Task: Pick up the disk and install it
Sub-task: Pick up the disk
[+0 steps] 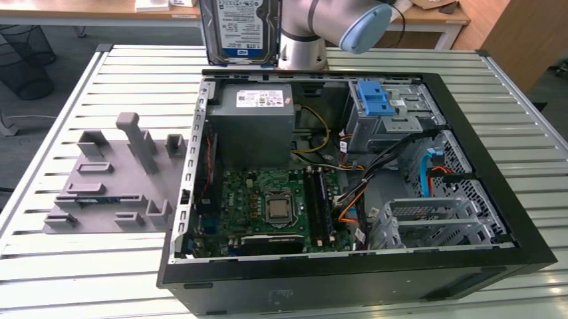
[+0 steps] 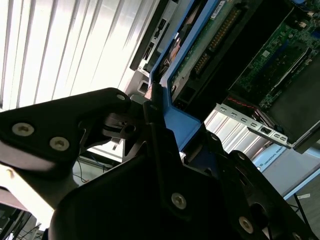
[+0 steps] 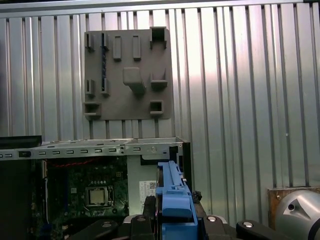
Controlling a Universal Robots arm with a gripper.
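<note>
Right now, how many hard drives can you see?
1: the disk, clamped upright in the gripper, beside the far edge of the computer case in the exterior view. Others may hide inside its drive cages.

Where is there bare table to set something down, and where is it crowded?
Bare table slats lie beyond the grey fixture plate and in front of it; a narrow strip runs beside the computer case on the exterior view's right. Inside the case is crowded. The tool holds the disk.

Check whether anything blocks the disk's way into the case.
Nothing visible does: the gripper holds the disk clear of the open case. Inside, black and orange cables cross beside the drive cages at the exterior view's right.
</note>
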